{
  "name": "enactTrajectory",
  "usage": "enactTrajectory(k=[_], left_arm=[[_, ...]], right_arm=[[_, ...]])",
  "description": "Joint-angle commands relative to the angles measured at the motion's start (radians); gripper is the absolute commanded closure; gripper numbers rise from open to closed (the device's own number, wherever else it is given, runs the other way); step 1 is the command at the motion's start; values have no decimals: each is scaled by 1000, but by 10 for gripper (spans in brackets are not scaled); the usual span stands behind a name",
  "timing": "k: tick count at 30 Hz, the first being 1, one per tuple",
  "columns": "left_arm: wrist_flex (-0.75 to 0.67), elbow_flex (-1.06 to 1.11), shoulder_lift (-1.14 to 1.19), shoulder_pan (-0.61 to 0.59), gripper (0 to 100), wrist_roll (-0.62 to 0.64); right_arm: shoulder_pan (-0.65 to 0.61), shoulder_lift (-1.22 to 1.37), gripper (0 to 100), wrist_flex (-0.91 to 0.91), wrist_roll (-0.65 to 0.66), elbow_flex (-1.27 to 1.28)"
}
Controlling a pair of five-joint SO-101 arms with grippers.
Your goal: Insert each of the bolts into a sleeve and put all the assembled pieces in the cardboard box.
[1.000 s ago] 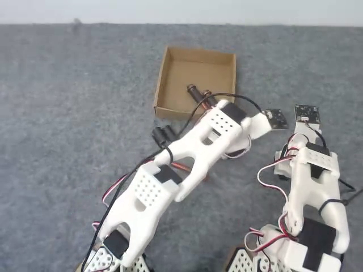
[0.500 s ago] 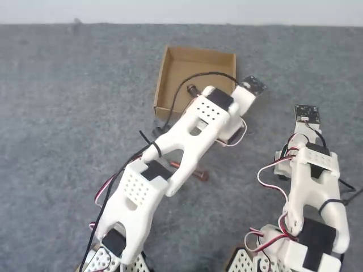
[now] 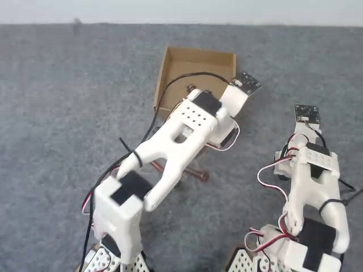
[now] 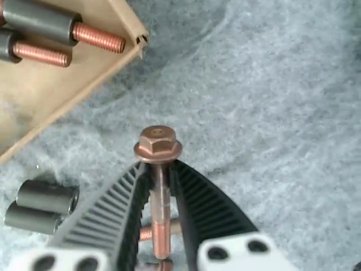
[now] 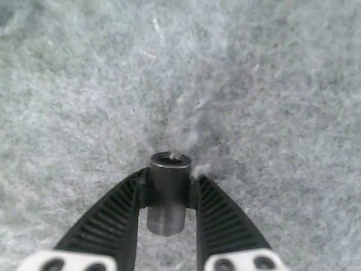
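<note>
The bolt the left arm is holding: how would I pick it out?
Find the cardboard box; just off its corner, the left gripper pinches a copper bolt. Unlike the sleeved bolts inside the box, it is bare.

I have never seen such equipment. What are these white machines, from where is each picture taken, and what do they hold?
These are two small robot arms side by side on a grey felt surface. The wide picture comes from a fixed camera above. The other two come from a camera on each arm's wrist, looking along its jaws. The left arm, near the cardboard box, has its jaws shut on a copper bolt. The right arm has its jaws shut on a dark sleeve. Two assembled pieces lie in the box, two loose sleeves lie outside it, and two more bolts lie on the felt.
</note>
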Motion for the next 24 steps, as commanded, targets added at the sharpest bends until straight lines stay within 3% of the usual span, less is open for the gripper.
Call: enactTrajectory(k=[1, 5, 12, 24], left_arm=[[-71, 79, -176, -20, 988, 12], [-137, 185, -261, -68, 987, 17], [-209, 315, -356, -180, 987, 133], [-347, 664, -631, -459, 987, 132]], right_arm=[[-12, -10, 991, -13, 14, -8], [-12, -10, 991, -13, 14, -6], [-10, -10, 991, -10, 14, -6], [-10, -10, 991, -7, 14, -6]])
